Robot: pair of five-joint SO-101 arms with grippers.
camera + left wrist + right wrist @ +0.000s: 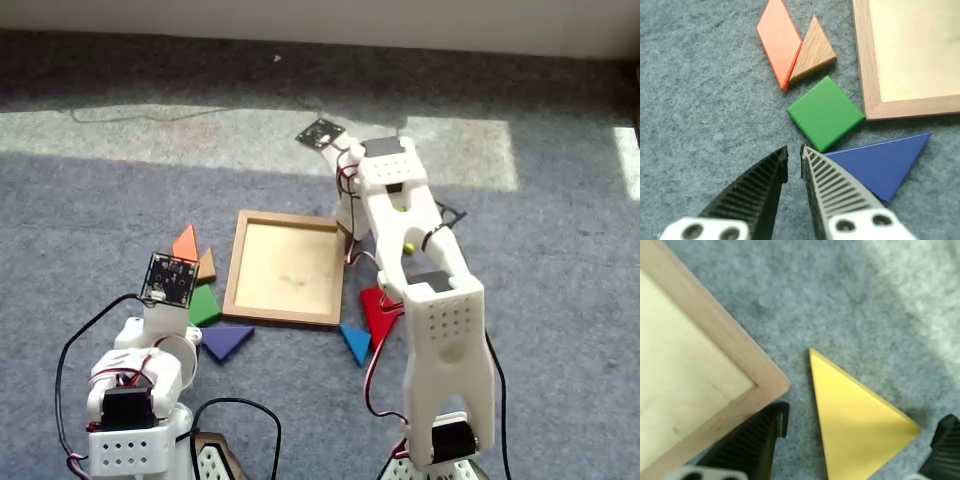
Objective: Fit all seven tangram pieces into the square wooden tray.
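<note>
The square wooden tray [283, 268] lies empty mid-table; its corner [715, 370] and edge [900, 75] show in the wrist views. My right gripper [865, 422] is open just past the tray's far right corner, one finger on each side of the yellow triangle [860, 432]. My left gripper [794, 152] is slightly open with nothing in it, its tips just short of the green square [825, 112] and beside the dark blue triangle [880, 162]. Past the square lie an orange parallelogram [779, 40] and a wood-coloured triangle [813, 50].
A red triangle [379, 310] and a small blue triangle [356, 343] lie by the tray's near right corner, partly under the right arm [400, 200]. Cables run around both arm bases. Grey carpet covers the table, with a sunlit band at the far side.
</note>
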